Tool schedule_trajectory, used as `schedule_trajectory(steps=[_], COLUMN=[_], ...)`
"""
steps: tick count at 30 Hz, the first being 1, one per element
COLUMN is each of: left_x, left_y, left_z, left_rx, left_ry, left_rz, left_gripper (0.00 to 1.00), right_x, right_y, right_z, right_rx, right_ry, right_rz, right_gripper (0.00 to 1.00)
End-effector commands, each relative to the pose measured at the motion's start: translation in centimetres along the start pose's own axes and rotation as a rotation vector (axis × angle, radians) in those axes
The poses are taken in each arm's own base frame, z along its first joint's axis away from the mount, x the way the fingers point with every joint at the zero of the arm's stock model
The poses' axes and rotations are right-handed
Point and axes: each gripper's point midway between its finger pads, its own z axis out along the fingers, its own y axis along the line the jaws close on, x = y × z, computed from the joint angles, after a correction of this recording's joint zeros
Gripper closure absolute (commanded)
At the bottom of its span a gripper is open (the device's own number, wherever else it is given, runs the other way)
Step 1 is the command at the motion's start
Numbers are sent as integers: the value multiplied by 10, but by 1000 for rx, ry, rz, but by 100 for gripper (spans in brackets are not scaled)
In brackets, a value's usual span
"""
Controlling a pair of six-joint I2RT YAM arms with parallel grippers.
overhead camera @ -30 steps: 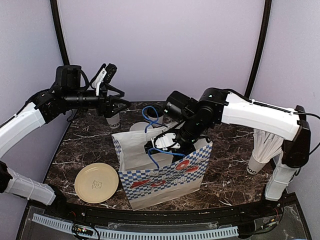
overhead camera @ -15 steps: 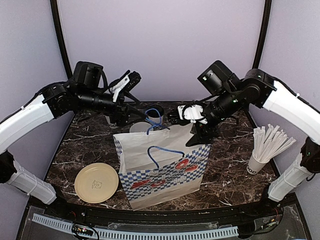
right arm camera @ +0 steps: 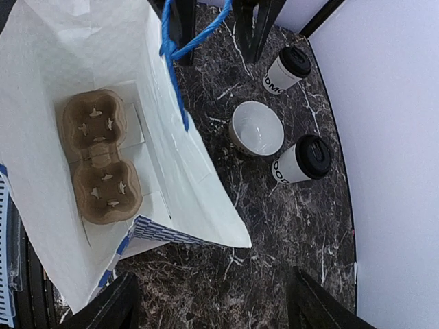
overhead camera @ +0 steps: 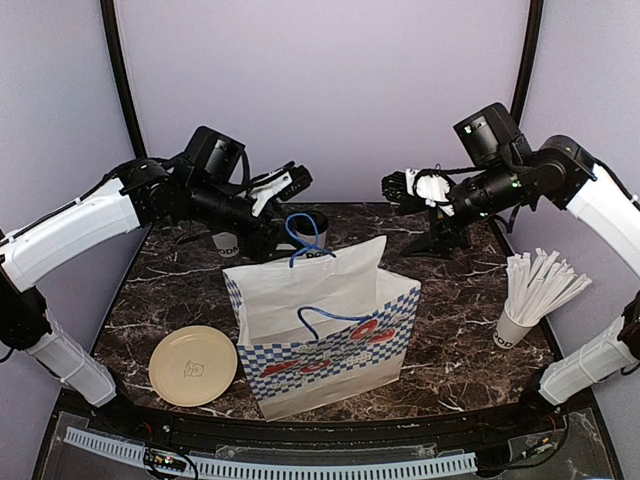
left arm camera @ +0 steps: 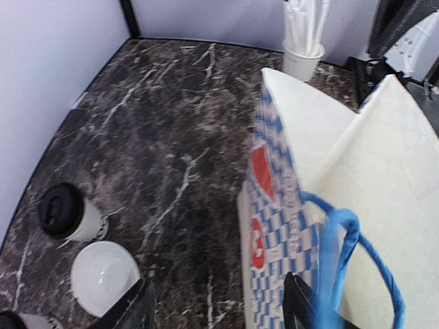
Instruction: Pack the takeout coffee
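Two takeout coffee cups, white with black lids, stand behind the bag: one at the back left and another close to the bag's rear wall. The white paper bag with blue checks stands open at mid-table, with a brown cup carrier on its floor. My left gripper hovers open above the bag's back left corner, beside the blue handle. High behind the bag's right side, my right gripper is open and empty.
A low white bowl sits between the two cups. A cup full of long white sticks stands at the right edge. A cream plate lies front left. The bag's blue handles stick up.
My right gripper came up out of the bag and swung back to the right. My left arm moved right, from the back left cup toward the bag's rear.
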Motion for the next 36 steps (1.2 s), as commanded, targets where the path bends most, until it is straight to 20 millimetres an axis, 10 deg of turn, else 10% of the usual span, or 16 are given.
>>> schedule_trajectory(steps=[1, 8, 19, 29, 36], left_x=[-28, -26, -12, -4, -6], left_y=[32, -11, -9, -3, 0], left_z=[-59, -99, -111, -104, -100], left_rx=[-290, -179, -261, -293, -304], left_ry=[-59, -168, -286, -295, -312], left_rz=[42, 50, 6, 7, 21], left_gripper=[33, 30, 31, 31, 31], right_x=[-11, -33, -61, -58, -33], right_y=[-2, -9, 21, 25, 4], right_z=[1, 20, 86, 98, 80], right_rx=[1, -66, -215, -276, -217], right_ry=[-77, -136, -81, -47, 0], right_rz=[31, 61, -17, -4, 27], right_gripper=[27, 30, 30, 98, 100])
